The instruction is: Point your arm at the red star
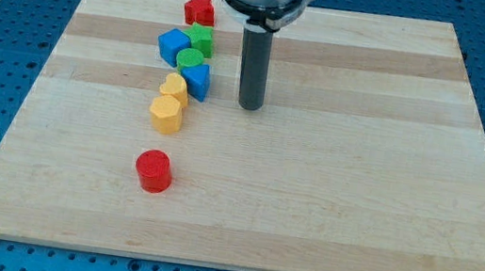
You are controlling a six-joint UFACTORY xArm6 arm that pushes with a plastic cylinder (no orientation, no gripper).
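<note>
The red star (199, 9) lies near the view's top edge of the wooden board (358, 190), left of centre. My tip (248, 107) rests on the board, to the right of the block cluster and well below and to the right of the red star. It touches no block. The nearest block is a blue one (197, 81), just to the tip's left.
Below the red star stand a green block (201, 38), a blue cube (173, 47) and a green cylinder (189, 60). Further down are two yellow blocks (174, 87) (166, 114). A red cylinder (153, 170) stands alone toward the view's bottom.
</note>
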